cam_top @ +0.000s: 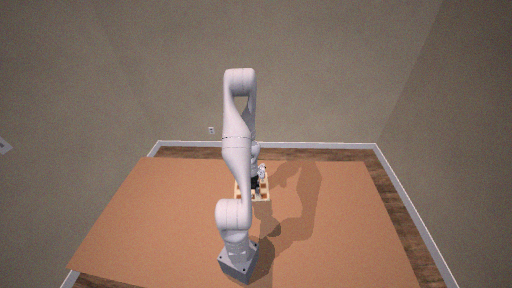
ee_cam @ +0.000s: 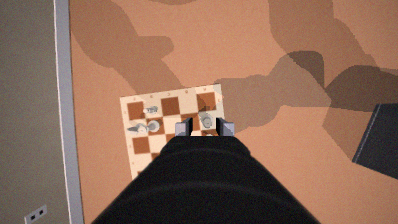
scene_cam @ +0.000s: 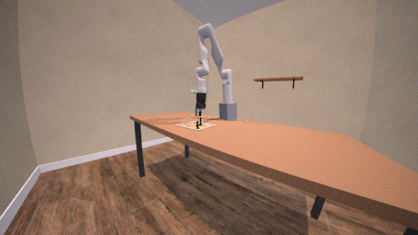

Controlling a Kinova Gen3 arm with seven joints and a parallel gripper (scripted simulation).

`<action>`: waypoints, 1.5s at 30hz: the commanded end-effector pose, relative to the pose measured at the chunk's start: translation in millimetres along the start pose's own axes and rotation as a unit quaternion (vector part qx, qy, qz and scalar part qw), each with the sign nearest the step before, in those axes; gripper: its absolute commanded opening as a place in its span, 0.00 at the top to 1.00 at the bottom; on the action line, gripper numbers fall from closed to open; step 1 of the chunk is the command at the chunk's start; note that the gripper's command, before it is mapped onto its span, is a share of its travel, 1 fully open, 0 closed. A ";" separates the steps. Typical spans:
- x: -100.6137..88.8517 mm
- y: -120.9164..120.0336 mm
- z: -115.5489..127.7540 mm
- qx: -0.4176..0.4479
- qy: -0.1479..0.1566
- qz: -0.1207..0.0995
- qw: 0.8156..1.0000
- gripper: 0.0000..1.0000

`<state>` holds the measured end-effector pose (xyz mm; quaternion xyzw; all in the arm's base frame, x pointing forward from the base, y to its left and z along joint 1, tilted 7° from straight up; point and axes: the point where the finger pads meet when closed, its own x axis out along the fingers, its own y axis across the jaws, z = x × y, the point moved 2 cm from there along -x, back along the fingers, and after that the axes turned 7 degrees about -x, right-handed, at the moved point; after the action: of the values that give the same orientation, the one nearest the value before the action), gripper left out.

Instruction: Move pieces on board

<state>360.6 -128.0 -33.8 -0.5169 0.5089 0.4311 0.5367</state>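
A small chessboard [ee_cam: 172,127] lies on the brown table; it also shows in the top view [cam_top: 252,189] and the exterior view [scene_cam: 195,125]. In the wrist view my gripper [ee_cam: 204,124] hangs open above the board's right edge. A grey piece [ee_cam: 205,119] stands below, between the two fingertips, not held. Three more grey pieces stand at the board's left: one [ee_cam: 150,109] in the far row, two [ee_cam: 137,129] [ee_cam: 153,126] in the row nearer me. My wrist hides the near part of the board. A dark piece [scene_cam: 197,125] shows in the exterior view.
The arm's grey base [scene_cam: 228,111] stands on the table behind the board and shows dark at the wrist view's right edge [ee_cam: 377,140]. The table's left edge [ee_cam: 70,125] runs close to the board. A wall shelf [scene_cam: 278,79] hangs far right.
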 end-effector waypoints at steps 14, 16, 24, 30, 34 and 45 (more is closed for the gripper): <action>26.9 4.6 0.0 0.000 0.000 0.006 1.000 0.21; 27.1 4.6 0.0 0.000 0.000 0.006 1.000 0.21; 27.1 4.6 0.0 0.000 0.000 0.006 1.000 0.21; 27.1 4.6 0.0 0.000 0.000 0.006 1.000 0.21; 27.1 4.6 0.0 0.000 0.000 0.006 1.000 0.21; 27.1 4.6 0.0 0.000 0.000 0.006 1.000 0.21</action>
<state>358.5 -129.3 -61.7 -0.5131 0.5125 0.4348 0.5338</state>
